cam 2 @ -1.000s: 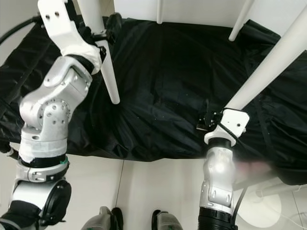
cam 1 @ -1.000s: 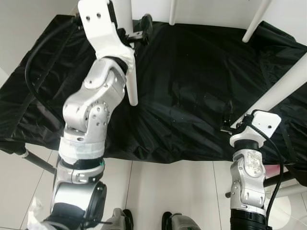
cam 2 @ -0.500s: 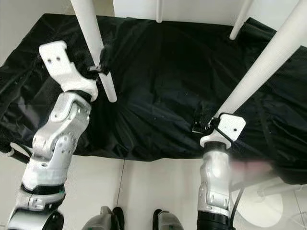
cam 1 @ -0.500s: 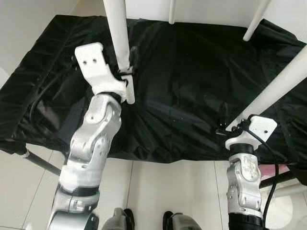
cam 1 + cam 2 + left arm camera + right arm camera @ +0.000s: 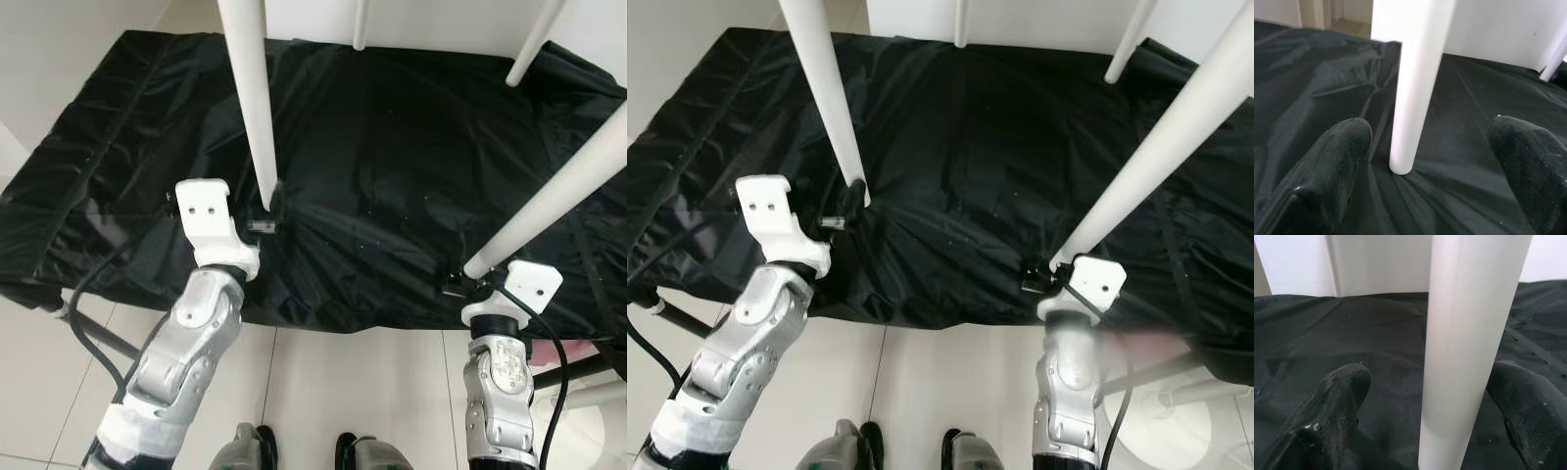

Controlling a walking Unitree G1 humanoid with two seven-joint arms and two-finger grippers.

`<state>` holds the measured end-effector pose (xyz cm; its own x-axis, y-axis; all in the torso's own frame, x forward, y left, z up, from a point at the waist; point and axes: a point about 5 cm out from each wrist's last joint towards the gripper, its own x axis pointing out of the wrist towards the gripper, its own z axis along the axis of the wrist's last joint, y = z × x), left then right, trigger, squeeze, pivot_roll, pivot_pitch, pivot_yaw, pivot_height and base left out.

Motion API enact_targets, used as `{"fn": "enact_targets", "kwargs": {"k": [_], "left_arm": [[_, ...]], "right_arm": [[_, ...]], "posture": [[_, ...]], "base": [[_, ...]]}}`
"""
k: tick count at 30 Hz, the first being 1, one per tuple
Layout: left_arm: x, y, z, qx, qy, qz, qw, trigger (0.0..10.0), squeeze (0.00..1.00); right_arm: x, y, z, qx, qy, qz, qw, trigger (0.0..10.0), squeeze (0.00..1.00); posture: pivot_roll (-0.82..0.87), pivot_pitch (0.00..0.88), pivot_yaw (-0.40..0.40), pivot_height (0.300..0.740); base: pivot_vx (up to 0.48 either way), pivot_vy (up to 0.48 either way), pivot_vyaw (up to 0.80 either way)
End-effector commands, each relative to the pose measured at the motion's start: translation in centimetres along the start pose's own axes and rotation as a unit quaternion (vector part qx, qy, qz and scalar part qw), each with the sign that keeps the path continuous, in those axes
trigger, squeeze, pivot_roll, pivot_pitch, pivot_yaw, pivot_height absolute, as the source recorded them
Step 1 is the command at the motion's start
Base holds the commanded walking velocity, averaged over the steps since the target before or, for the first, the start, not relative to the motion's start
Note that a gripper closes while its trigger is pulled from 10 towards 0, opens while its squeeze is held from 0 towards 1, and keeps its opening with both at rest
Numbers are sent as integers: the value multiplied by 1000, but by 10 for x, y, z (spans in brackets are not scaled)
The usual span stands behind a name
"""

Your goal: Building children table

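A white children's table stands on a black cloth point(image 5: 392, 147), and I see its legs from above. My left gripper point(image 5: 265, 214) is at the foot of the near left leg point(image 5: 250, 108). In the left wrist view its fingers point(image 5: 1337, 161) stand open on either side of that leg point(image 5: 1415, 88), apart from it. My right gripper point(image 5: 457, 285) is at the foot of the near right leg point(image 5: 558, 201). It is open too, with its fingers point(image 5: 1334, 413) flanking the leg point(image 5: 1469, 347) without touching.
Two far legs point(image 5: 534, 44) point(image 5: 360, 24) stand at the back of the cloth. The cloth hangs over a low platform whose front edge runs just before my arms. A dark frame tube point(image 5: 88, 338) sticks out at the lower left. White floor tiles point(image 5: 343, 392) lie below.
My left arm has come down from high on the near left leg to its foot. The right gripper has sunk a little toward the foot of its leg.
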<state>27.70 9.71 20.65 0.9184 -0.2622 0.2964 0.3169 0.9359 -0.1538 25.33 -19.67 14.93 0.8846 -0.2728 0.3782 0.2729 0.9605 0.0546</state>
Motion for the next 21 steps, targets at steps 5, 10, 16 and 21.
{"fn": "enact_targets", "kwargs": {"k": [5,10,16,21], "left_arm": [[-21,-26,-19,24,29,-280,959,10000,0],[-33,-19,-35,58,54,-290,954,10000,0],[-41,-13,-41,72,65,-296,950,10000,0],[-48,-7,-48,83,79,-294,949,10000,0]], "right_arm": [[-20,9,-8,9,21,-9,1000,10000,0],[-41,19,-16,-4,35,51,998,10000,0],[-48,20,-18,0,41,86,995,10000,0],[-53,22,-18,-1,41,130,991,10000,0]], "posture": [[-34,180,45,740],[-34,171,46,740],[-38,165,43,740],[-39,159,42,740]], "base": [[0,0,0],[0,0,0],[0,0,0],[0,0,0]]}}
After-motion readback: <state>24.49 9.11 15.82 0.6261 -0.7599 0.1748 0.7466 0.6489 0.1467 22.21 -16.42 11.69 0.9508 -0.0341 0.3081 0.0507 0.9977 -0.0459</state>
